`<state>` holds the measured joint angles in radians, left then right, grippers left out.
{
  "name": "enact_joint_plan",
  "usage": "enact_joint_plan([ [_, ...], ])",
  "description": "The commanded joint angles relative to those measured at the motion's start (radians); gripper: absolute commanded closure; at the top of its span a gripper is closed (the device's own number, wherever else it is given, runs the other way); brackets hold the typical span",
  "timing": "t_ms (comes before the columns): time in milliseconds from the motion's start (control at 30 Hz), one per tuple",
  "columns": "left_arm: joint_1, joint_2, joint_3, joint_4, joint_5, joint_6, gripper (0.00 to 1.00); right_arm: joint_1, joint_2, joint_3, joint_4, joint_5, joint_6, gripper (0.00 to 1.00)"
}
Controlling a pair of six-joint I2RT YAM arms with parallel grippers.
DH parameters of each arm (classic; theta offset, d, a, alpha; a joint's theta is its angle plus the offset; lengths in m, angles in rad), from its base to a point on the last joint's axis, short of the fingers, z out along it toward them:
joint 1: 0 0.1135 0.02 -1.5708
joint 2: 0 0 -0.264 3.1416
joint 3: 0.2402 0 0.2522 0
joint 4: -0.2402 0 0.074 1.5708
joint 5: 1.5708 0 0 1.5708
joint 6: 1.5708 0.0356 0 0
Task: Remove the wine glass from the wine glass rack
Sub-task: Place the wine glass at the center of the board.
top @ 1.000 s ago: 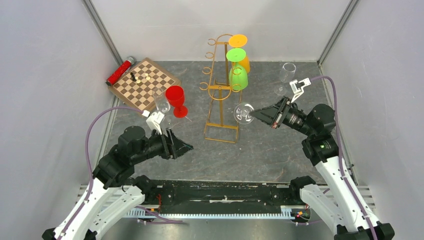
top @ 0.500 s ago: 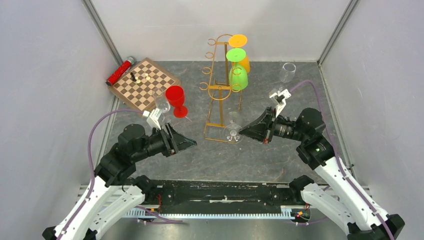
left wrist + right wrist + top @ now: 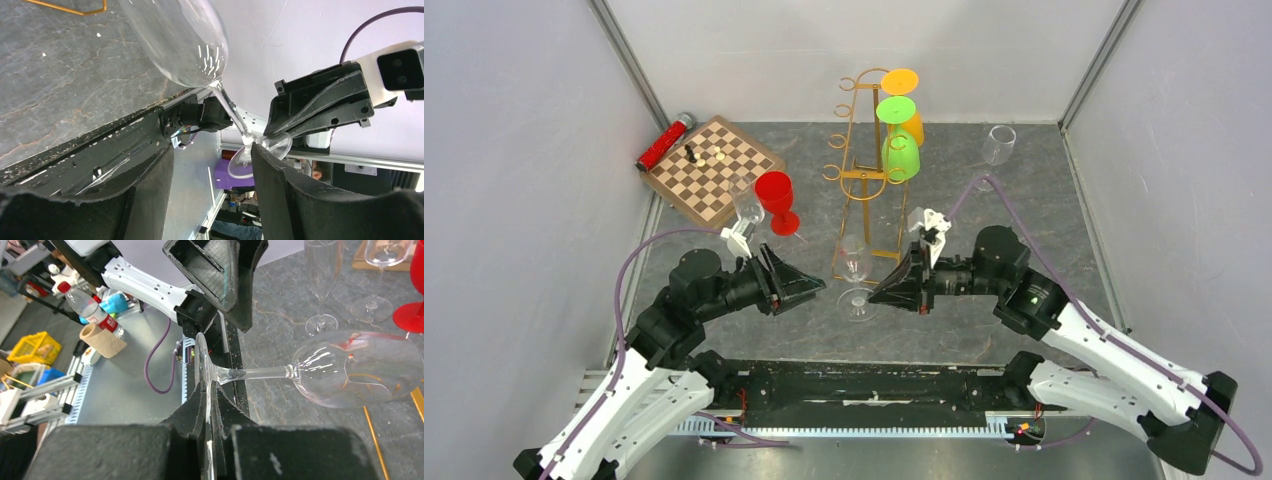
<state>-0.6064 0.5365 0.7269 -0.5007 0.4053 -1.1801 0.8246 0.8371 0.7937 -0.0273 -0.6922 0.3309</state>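
Observation:
The gold wire wine glass rack (image 3: 864,190) stands mid-table with an orange glass (image 3: 902,95) and a green glass (image 3: 898,140) hanging on its right side. My right gripper (image 3: 874,297) is shut on the foot of a clear wine glass (image 3: 854,270), held off the rack in front of its base. In the right wrist view the jaws (image 3: 207,390) pinch the foot's edge, and the stem and bowl (image 3: 355,367) point away. My left gripper (image 3: 819,285) is open and empty, just left of the glass. In the left wrist view (image 3: 212,150) the glass (image 3: 180,40) is close ahead.
A chessboard (image 3: 714,165) with pieces and a red cylinder (image 3: 664,143) lie at the back left. A red goblet (image 3: 776,198) and a clear glass (image 3: 749,205) stand beside the board. A clear flute (image 3: 999,145) stands at the back right.
My right arm has carried the clear glass left and nearer, from beside the rack's right side to in front of its base. My left gripper has edged right towards it.

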Motion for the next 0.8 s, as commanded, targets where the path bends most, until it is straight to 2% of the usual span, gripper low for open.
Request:
enact_joint_plan([
  [0,0.004,0.009,-0.004,0.077,0.066,-0.070,0.35,0.089,0.032,0.097,0.060,0.129,-0.146,1.00],
  [433,0.004,-0.016,-0.012,0.083,0.093,-0.097,0.35,0.313,0.190,0.241,0.079,0.341,-0.321,1.00],
  [567,0.003,-0.029,-0.017,0.085,0.100,-0.104,0.41,0.359,0.220,0.264,0.070,0.408,-0.371,1.00],
  [767,0.004,-0.043,-0.020,0.083,0.109,-0.108,0.54,0.401,0.229,0.263,0.080,0.477,-0.415,1.00],
])
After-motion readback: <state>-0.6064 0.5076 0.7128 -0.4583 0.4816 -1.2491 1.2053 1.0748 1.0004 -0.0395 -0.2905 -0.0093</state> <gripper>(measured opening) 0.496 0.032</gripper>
